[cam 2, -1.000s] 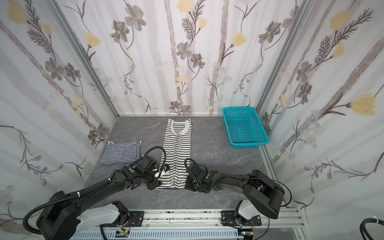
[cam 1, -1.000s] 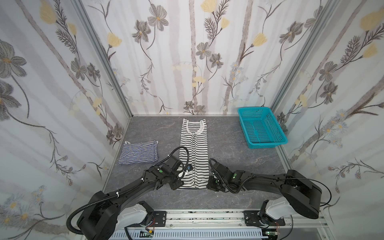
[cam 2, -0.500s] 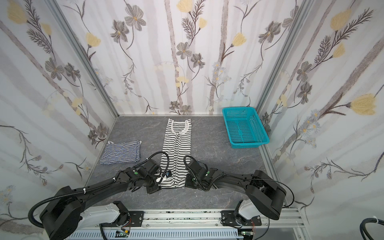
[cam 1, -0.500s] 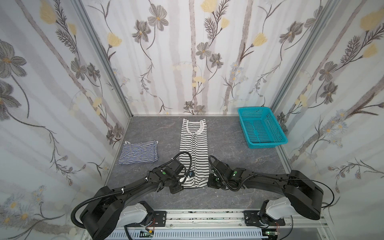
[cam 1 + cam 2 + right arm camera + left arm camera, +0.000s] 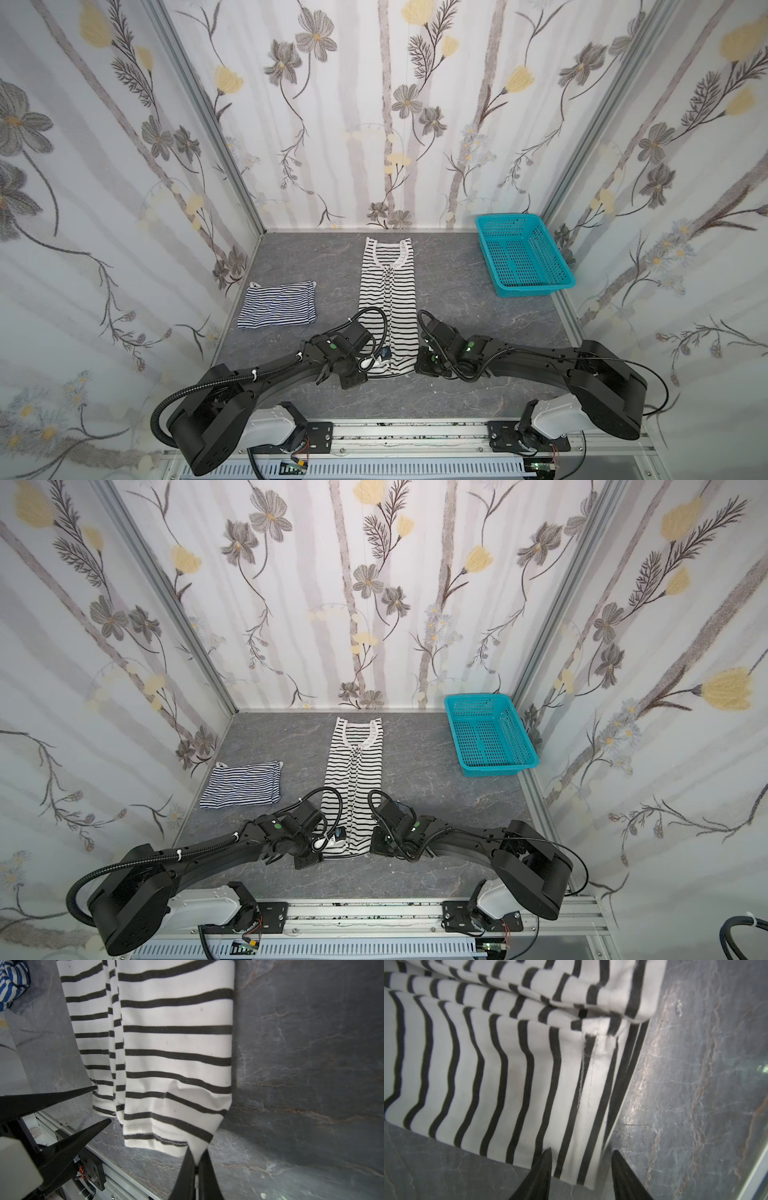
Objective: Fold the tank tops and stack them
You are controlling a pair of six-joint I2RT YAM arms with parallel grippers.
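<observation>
The black-and-white tank top [image 5: 388, 291] [image 5: 353, 771] lies folded into a long narrow strip down the middle of the grey table. The navy-and-white tank top [image 5: 277, 309] [image 5: 243, 785] rests folded at the left. My left gripper [image 5: 581, 1159] [image 5: 370, 366] is open at the strip's near left hem corner [image 5: 583, 1172]. That corner lies between its two fingers [image 5: 544, 1169]. My right gripper [image 5: 196, 1159] [image 5: 417, 365] is shut on the near right hem corner, and the cloth [image 5: 176, 1043] puckers slightly there. The navy top [image 5: 12, 982] shows in the right wrist view's corner.
A teal perforated basket [image 5: 523, 259] [image 5: 488, 733] stands at the back right against the wall. Floral walls close in three sides. A metal rail [image 5: 395, 432] runs along the table's front edge just behind both grippers.
My left gripper has slid toward the front edge and onto the strip's near left corner, its jaws narrowing. The right gripper has stayed shut on its corner.
</observation>
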